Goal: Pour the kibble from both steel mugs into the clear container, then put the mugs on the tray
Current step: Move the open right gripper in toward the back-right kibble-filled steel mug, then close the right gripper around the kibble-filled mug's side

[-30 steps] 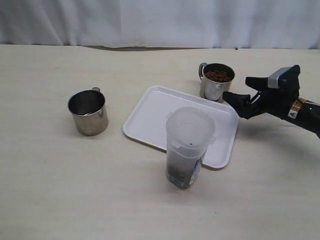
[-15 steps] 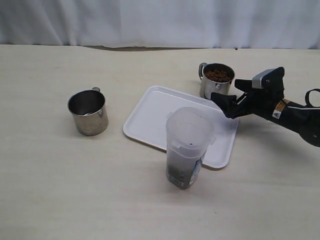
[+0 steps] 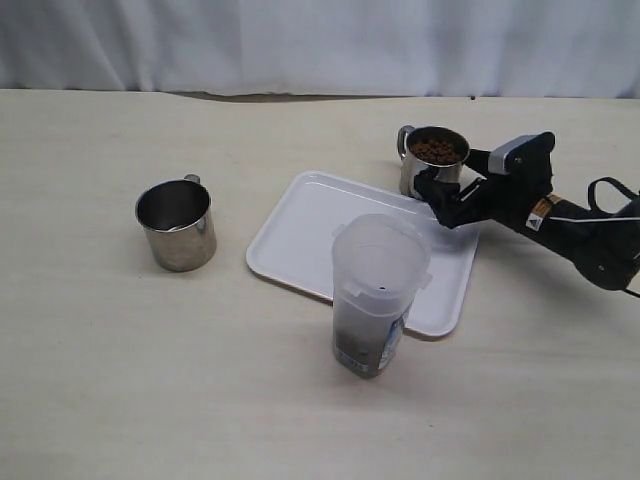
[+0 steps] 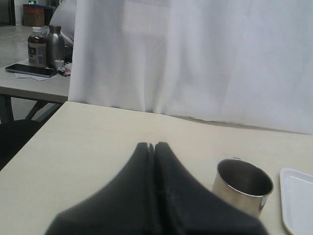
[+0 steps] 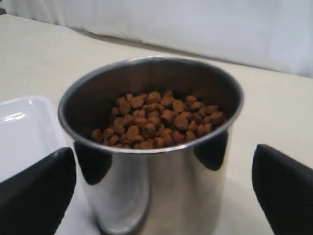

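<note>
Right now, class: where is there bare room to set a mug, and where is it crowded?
Free: the tray middle; table between empty mug and tray; table left of the container. Crowded: the full mug, flanked by the right tool.

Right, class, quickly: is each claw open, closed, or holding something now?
Left claw: closed, holding nothing.
Right claw: open, straddling the full steel mug, not gripping it.

The tray (image 3: 330, 230) lies mid-table (image 3: 100, 380), and the clear container (image 3: 378, 290) stands on the table just before the tray's near edge, toward its right corner. The empty steel mug (image 3: 177, 226) stands well apart to the tray's left. The full steel mug (image 3: 432, 165), kibble (image 3: 436, 151) in it, stands just behind the tray's far right corner, between the spread fingers of my right gripper (image 3: 447, 172).
</note>
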You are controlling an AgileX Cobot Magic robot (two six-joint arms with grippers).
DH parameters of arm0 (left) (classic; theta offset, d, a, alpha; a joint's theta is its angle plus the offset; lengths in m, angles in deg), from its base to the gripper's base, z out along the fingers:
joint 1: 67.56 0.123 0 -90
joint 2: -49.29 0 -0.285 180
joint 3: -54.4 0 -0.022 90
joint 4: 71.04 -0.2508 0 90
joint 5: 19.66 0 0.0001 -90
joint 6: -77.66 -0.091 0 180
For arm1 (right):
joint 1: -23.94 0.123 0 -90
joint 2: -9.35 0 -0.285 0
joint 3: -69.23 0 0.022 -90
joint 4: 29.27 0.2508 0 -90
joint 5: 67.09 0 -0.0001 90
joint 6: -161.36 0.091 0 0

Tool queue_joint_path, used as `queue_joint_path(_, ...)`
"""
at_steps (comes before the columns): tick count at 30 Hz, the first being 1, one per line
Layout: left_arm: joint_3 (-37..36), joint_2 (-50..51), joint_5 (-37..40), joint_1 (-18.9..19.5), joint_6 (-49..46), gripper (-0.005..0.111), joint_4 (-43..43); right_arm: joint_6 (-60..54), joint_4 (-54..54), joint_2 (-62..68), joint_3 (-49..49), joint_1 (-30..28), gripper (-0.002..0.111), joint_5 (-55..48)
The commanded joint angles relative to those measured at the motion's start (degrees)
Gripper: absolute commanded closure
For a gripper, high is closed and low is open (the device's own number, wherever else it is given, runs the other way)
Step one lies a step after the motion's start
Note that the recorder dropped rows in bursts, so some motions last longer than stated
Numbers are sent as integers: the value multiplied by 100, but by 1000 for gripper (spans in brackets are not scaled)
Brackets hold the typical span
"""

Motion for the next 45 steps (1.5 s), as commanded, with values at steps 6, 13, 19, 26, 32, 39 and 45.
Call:
queue_joint_path(6,-15,-14,-36,-48,5,107,29,-71,578,141,-24,10,26,510)
queue_joint_path(13,-15,-14,-36,-48,5,107,29,-79,410,141,-167,10,26,467)
queue_joint_path(19,-15,-14,-36,-48,5,107,29,-51,70,357,-546,107,16,35)
queue_joint_path(26,-15,-14,-36,-48,5,107,29,-45,574,412,-702,418,16,161)
queue_joint_path(32,-15,-14,-36,-48,6,107,18,-56,869,412,-702,459,16,169)
queue_joint_path(39,-15,-14,-36,-48,6,107,18,-56,884,595,-715,459,16,510)
queue_joint_path(45,-15,-14,-36,-48,6,107,18,-56,964,641,-765,459,16,510)
